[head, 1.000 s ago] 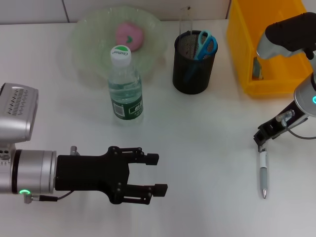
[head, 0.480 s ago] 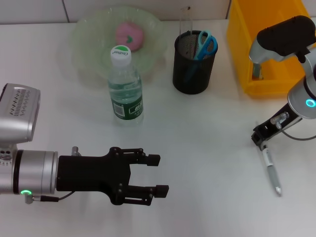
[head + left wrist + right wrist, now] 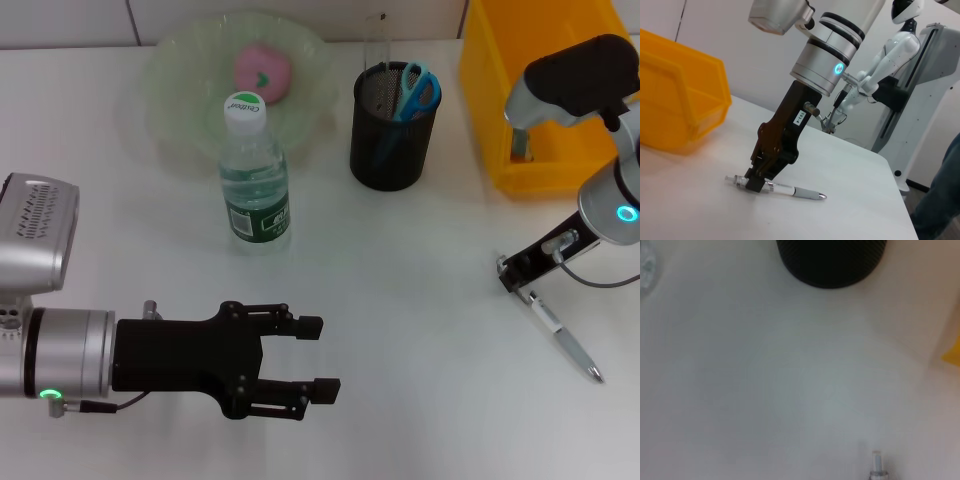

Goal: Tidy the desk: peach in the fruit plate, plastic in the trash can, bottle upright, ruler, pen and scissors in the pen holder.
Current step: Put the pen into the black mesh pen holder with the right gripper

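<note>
My right hand (image 3: 515, 278) is down on the worktop (image 3: 420, 300), its fingers closed on the blunt end of the pen (image 3: 560, 338). From my head I see the pen lying slantwise, its tip pointing away from the hand toward the near right. The left wrist view adds what my head cannot: the pen (image 3: 785, 189) lies flat on the worktop with the right hand (image 3: 754, 181) clamped over its end, the yellow trash can (image 3: 675, 112) behind. My right wrist view shows the pen's blunt end (image 3: 876, 466) and the base of the black pen holder (image 3: 830, 260) farther off.

My left hand (image 3: 305, 360) hovers at the near left, fingers wide apart, holding nothing.

Seen from my head, the bottle (image 3: 255, 175) stands upright, the peach (image 3: 262, 70) sits in the fruit plate (image 3: 170, 90), and the scissors (image 3: 415, 90) stand in the pen holder (image 3: 392, 130).
</note>
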Tool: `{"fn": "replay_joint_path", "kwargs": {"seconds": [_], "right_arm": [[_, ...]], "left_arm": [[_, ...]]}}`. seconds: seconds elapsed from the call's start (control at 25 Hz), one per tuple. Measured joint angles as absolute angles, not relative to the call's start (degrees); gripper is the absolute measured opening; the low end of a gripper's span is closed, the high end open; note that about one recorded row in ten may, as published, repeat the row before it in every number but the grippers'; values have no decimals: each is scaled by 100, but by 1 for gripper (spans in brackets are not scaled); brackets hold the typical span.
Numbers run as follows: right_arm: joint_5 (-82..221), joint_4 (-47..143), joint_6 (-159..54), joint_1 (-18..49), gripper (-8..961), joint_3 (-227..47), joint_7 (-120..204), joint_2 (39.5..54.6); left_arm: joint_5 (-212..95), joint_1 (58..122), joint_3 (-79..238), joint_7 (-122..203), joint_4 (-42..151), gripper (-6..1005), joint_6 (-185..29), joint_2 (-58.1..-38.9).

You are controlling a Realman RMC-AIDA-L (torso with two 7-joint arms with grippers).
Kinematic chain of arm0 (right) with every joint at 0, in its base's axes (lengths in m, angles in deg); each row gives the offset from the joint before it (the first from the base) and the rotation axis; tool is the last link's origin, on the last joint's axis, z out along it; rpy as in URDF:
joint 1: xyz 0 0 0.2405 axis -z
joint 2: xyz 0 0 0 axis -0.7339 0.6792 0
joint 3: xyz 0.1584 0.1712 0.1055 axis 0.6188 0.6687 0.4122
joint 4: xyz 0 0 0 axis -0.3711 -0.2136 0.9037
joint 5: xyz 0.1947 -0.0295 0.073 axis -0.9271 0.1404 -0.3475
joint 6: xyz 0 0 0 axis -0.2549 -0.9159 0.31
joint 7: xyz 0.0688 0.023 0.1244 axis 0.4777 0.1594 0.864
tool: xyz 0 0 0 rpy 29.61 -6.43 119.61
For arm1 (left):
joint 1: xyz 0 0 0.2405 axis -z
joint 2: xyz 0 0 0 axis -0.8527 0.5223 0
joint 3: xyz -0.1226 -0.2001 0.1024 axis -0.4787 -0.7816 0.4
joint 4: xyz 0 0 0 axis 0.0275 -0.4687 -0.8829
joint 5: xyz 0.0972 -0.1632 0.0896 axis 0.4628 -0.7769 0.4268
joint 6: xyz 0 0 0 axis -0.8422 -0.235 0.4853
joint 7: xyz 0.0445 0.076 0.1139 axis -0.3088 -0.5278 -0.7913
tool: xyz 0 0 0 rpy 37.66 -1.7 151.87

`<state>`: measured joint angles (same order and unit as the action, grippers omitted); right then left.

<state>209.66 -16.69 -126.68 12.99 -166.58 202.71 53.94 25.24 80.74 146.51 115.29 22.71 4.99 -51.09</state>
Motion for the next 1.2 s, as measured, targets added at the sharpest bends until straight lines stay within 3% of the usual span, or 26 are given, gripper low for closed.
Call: {"fn": "replay_joint_path", "kwargs": {"seconds": [0.24, 0.6, 0.88, 1.2], "right_arm": [[20579, -2274, -12703, 1642, 112, -16272, 19886, 5398], [18043, -2532, -12701, 1997, 112, -13621, 17714, 5361], [15176, -813, -12279, 1883, 111, -12754, 14936, 5349], [13220, 1916, -12092, 1166, 111, -12801, 11684, 5361]], "left_arm": [[2524, 8043, 14627, 11529, 2271, 769, 527, -5108], [2524, 8033, 14606, 11558, 2271, 769, 546, -5117], [2521, 8030, 14602, 11579, 2271, 768, 546, -5143], [2478, 8033, 14597, 11551, 2271, 768, 551, -5167]]}}
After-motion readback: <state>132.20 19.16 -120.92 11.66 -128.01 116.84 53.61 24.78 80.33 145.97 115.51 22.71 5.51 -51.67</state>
